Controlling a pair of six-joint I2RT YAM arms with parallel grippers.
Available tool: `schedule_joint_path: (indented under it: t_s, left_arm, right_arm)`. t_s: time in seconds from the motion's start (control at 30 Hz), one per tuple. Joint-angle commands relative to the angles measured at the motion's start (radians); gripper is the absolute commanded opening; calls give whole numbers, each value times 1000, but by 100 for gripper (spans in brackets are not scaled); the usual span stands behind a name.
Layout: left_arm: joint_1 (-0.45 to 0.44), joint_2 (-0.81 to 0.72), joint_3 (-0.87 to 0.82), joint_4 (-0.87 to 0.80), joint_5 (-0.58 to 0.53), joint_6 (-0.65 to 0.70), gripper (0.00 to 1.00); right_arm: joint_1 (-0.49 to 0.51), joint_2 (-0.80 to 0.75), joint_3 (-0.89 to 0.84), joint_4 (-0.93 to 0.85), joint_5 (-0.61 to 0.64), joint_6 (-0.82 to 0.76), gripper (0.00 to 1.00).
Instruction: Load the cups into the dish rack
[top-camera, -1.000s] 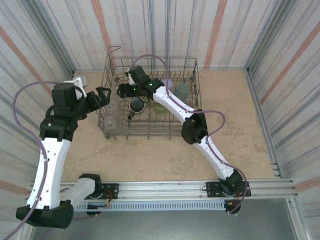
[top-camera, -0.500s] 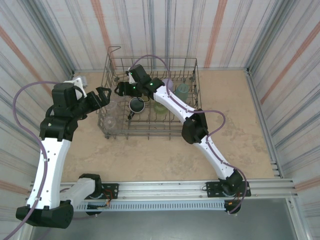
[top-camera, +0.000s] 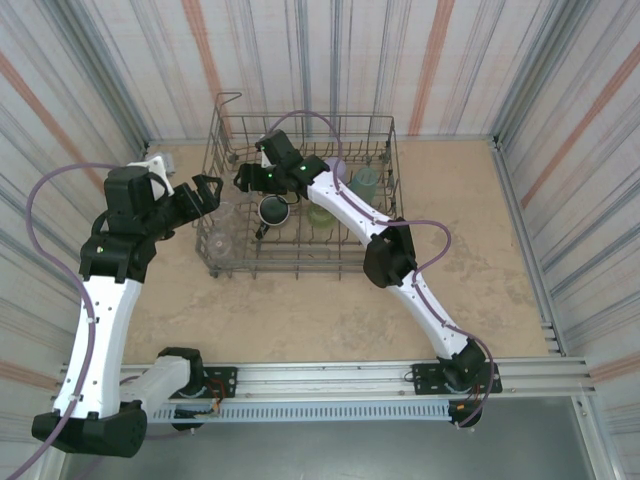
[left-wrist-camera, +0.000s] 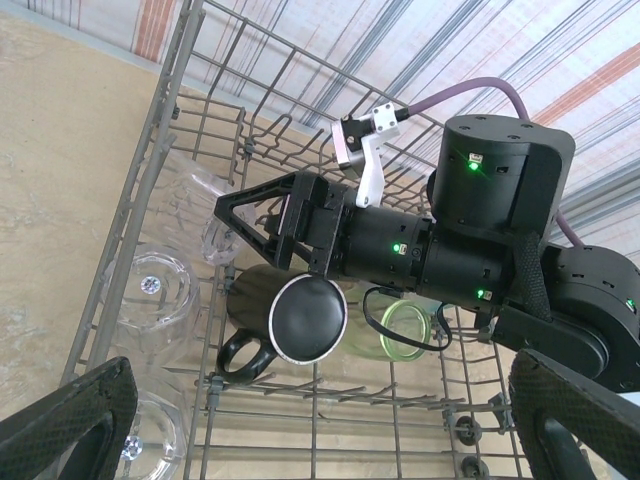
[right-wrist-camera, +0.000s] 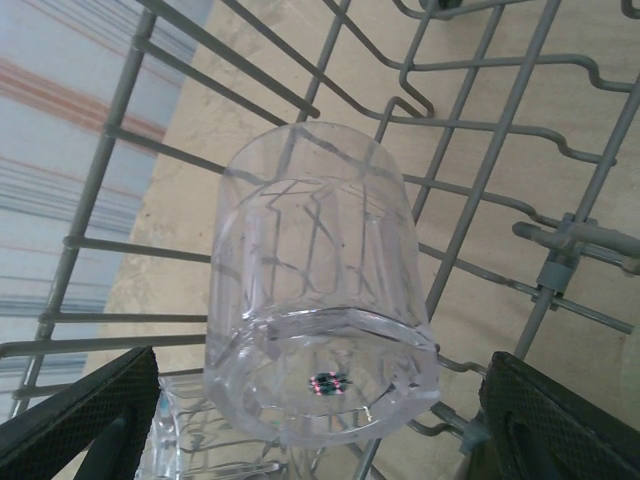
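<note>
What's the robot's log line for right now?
right gripper: open around clear cup in rack | left gripper: open, beside rack

No readable text, labels, brands or numbers in any view. Dish rack (top-camera: 290, 268): bare wire, no tag or marking. Clear cup (right-wrist-camera: 315, 300): small coloured speck in its base, too small to read as a mark. Arm housings carry green lights but no legible lettering.
</note>
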Motion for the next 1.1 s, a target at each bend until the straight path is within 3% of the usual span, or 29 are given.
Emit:
schedule_joint_path:
  t_s: [0.0,0.7,0.93,1.07]
  left_arm:
    - [9,-16,-15,8,1,6,99]
    - [11,-14,-19,9,3,9,99]
    - [11,-21,-17,3,3,11,99]
    - [10,-25,-14,0,4,9,99]
  right_arm:
    - [-3,44,25,-24,-15,2,87]
    - [46,57,24,139,-192,124,87]
    - [58,27,24,167,-201,149,87]
    - [56,11,24,85,-123,90,87]
